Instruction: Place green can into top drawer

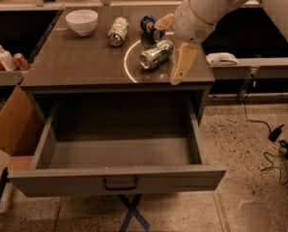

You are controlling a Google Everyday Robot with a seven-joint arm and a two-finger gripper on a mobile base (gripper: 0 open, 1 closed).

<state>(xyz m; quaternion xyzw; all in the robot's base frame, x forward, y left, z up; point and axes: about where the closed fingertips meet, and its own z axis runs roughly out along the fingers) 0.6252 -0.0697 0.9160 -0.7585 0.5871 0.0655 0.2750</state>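
One green can (155, 55) lies on its side on your tabletop (76, 64), right of centre; your pincer (168, 51) sits at its right end, spread wide, gripping nothing. Top drawer (182, 180) stands open, nearside.

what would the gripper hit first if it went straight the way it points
Probably the green can, lying on its side on the cabinet top, just ahead of the open gripper. Depth is unclear, so it might pass above it.

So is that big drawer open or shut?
Open: the top drawer is pulled out, its inside bare. The claw hovers over the tabletop beside the green can.
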